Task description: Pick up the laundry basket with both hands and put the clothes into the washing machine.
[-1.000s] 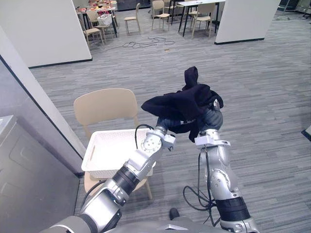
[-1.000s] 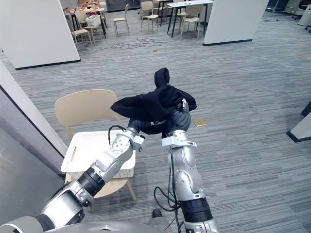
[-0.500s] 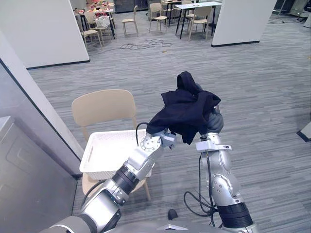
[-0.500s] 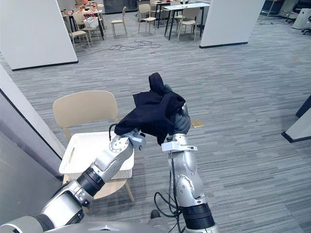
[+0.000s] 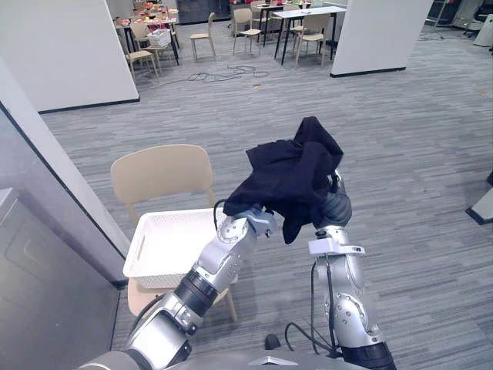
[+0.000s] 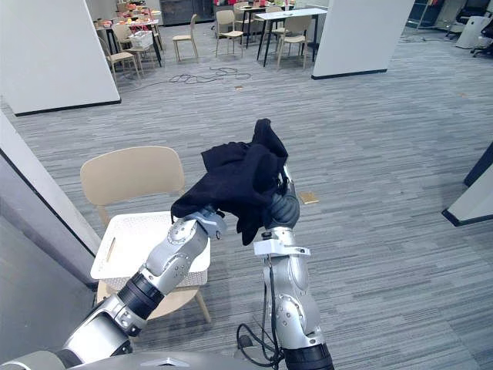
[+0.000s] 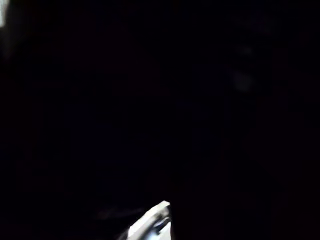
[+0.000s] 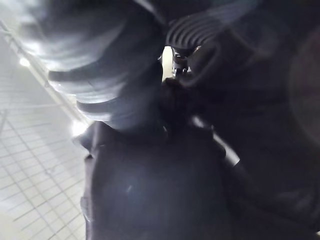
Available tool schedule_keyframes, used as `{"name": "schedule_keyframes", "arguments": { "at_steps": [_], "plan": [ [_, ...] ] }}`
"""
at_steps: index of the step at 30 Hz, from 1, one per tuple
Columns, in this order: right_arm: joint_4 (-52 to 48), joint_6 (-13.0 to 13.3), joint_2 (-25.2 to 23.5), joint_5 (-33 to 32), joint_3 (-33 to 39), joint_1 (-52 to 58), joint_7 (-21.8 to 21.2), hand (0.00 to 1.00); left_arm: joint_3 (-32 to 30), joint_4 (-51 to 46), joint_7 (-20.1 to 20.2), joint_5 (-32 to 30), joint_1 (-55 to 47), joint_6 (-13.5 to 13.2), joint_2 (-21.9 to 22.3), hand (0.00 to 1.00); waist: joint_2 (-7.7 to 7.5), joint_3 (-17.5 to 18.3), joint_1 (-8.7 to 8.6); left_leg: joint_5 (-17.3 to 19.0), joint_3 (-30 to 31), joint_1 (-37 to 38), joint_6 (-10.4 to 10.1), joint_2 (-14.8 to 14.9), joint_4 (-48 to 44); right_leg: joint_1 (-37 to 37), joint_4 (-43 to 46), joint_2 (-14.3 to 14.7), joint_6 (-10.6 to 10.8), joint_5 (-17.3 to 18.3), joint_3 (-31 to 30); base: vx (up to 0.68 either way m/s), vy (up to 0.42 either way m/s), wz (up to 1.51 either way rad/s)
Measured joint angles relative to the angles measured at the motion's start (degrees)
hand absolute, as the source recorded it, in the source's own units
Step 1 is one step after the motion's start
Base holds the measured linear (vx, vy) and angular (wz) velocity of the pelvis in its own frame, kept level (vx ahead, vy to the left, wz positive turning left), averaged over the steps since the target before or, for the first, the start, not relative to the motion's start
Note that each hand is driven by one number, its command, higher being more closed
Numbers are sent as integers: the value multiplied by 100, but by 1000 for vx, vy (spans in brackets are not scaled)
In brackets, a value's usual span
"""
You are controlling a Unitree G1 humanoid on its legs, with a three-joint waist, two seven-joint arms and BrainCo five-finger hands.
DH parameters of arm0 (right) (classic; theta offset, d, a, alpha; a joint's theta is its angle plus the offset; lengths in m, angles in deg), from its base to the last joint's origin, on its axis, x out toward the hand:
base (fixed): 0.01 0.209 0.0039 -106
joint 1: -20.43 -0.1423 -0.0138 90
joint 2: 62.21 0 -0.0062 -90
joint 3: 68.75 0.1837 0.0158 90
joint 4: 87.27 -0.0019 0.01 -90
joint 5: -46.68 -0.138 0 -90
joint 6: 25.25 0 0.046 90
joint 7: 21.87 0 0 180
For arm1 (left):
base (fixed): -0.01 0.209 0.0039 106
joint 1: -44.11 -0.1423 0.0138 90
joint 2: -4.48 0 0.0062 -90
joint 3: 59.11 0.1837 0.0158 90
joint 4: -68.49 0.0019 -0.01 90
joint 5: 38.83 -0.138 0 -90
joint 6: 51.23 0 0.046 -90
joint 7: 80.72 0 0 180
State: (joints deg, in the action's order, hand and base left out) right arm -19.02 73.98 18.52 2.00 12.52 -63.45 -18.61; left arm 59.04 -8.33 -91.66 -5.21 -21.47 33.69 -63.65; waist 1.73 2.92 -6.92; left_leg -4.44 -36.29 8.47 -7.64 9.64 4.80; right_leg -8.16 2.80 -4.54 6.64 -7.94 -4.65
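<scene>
A black garment point(image 5: 296, 173) is bunched up in the air in front of me, draped over both hands. My left hand point(image 5: 258, 218) comes up under its lower left edge, and my right hand point(image 5: 336, 208) shows its dark ribbed cover under the right side. The cloth covers the rest of both hands. Black cloth point(image 7: 160, 100) darkens the left wrist view, and more of it point(image 8: 150, 190) hangs past the ribbed cover in the right wrist view. The white laundry basket point(image 5: 132, 254) sits on a beige chair point(image 5: 158, 173) down to my left, with nothing visible inside it.
The grey washing machine point(image 5: 46, 293) stands at the lower left, against a white partition wall point(image 5: 54, 46). Grey carpet stretches ahead and to the right. Tables and chairs point(image 5: 300, 23) stand far at the back.
The garment was spread wide across both hands; now it is gathered into a taller bunch over the right hand. My left hand has moved up slightly. The camera shifted slightly.
</scene>
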Motion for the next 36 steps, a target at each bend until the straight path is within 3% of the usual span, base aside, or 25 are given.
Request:
{"name": "schedule_keyframes", "arguments": {
  "at_steps": [13, 17, 25, 30, 36],
  "plan": [
    [-670, -92, -325, 236, 511, 942, -153, 0, -1306, -380, -274, 226, -573, -324, -26, 100, -2, -1, -127, 54, -325, 79, -57, 29, 0, -138, 27, 118, 2, -2, -261, -5, 25, -13],
    [-671, -92, -437, 240, 722, 1217, -154, 0, -1857, -815, -377, 230, -889, -484, -124, 100, 6, 4, -213, 82, -445, 113, -98, 67, -2, -175, 36, 186, 1, -2, -331, -5, 22, -14],
    [-629, -99, -736, 621, 1466, 1836, -153, 0, -3170, -1475, -384, 230, -1745, -633, -252, 100, 45, -12, -230, 152, -468, 221, -150, 91, -35, -75, 38, 215, -5, 25, -349, -2, 36, -1],
    [239, -191, -935, 920, 2074, 2141, -145, 0, -3944, -1996, -367, 236, -2381, -688, -250, 100, 75, -39, -186, 193, -327, 298, -143, 91, -35, 69, 101, 164, -2, 145, -216, -10, 41, 15],
    [1395, -344, -1091, 933, 2609, 2359, -131, 0, -4578, -2508, -193, 436, -3297, -750, -226, 100, 137, -175, 15, 222, -69, 418, -136, 104, -24, 263, 308, 76, -22, 395, 77, 4, 30, 23]
  ]
}}
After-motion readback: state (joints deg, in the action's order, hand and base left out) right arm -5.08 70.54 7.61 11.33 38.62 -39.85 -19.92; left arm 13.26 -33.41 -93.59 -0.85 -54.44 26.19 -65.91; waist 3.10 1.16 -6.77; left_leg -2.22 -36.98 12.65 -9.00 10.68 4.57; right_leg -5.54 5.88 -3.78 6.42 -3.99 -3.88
